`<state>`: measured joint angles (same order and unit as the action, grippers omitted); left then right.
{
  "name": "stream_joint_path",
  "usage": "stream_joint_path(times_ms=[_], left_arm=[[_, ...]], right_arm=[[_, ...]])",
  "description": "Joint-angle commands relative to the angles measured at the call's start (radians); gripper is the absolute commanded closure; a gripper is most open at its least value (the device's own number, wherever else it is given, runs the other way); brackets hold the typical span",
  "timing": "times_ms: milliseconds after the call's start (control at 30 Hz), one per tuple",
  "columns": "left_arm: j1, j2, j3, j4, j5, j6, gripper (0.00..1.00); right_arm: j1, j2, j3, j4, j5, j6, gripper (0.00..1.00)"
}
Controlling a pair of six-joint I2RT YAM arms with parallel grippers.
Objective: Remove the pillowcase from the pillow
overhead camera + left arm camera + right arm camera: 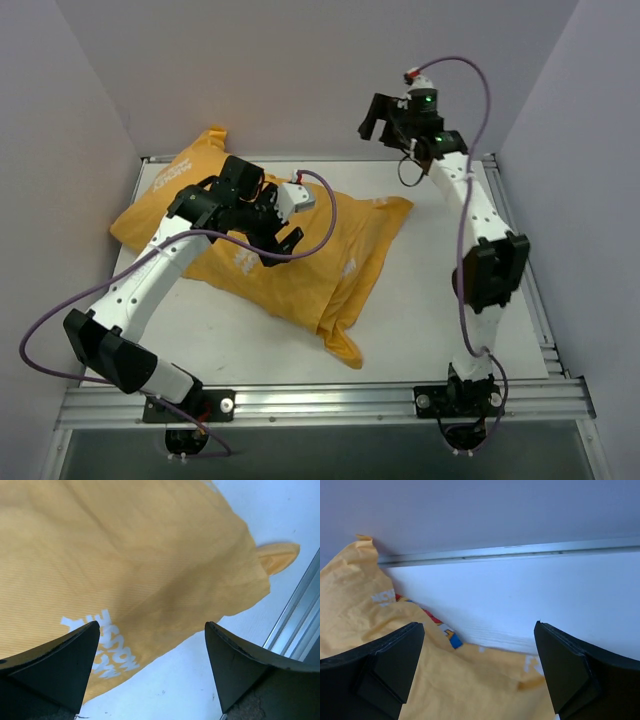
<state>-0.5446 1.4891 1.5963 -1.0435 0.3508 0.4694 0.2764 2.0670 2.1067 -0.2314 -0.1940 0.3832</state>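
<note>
The orange-yellow pillowcase [300, 270] lies plump and slanted across the left and middle of the white table [430, 300], white lettering facing up. The pillow is hidden inside it. My left gripper [278, 232] hovers over the cover's middle with its jaws wide open and holding nothing. In the left wrist view the left gripper [151, 627] frames the pillowcase [125, 555] edge and bare table. My right gripper [378, 120] is raised near the back wall, open and empty. In the right wrist view the right gripper [479, 625] looks down on the pillowcase [470, 690], where a coloured print peeks out at a fold.
Aluminium rails [330, 400] frame the table, also seen as the rail [295, 620] and the back rail [520, 550]. Grey walls close in the left, back and right sides. Purple cables loop from both arms.
</note>
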Motion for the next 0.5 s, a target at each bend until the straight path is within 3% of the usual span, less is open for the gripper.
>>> stream_joint_path(times_ms=[0, 33, 133, 233, 400, 467], left_arm=[[-0.046, 0.028, 0.117, -0.046, -0.025, -0.046, 0.04], [-0.086, 0.058, 0.129, -0.038, -0.048, -0.054, 0.04], [-0.177, 0.153, 0.183, -0.017, -0.176, -0.072, 0.04], [-0.273, 0.264, 0.249, -0.012, -0.278, -0.077, 0.04], [-0.333, 0.381, 0.304, 0.01, -0.326, -0.123, 0.05], [-0.333, 0.398, 0.307, 0.019, -0.337, -0.147, 0.1]], right_arm=[[0.006, -0.289, -0.191, -0.062, 0.139, -0.073, 0.0], [0.003, -0.395, -0.358, -0.04, 0.143, -0.067, 0.0], [-0.002, -0.584, -0.657, -0.002, 0.136, -0.031, 0.0], [-0.011, -0.723, -0.871, 0.02, 0.064, -0.003, 0.0], [-0.013, -0.86, -1.048, -0.003, 0.002, 0.032, 0.0], [-0.013, -0.9, -1.093, -0.009, -0.015, 0.04, 0.0]])
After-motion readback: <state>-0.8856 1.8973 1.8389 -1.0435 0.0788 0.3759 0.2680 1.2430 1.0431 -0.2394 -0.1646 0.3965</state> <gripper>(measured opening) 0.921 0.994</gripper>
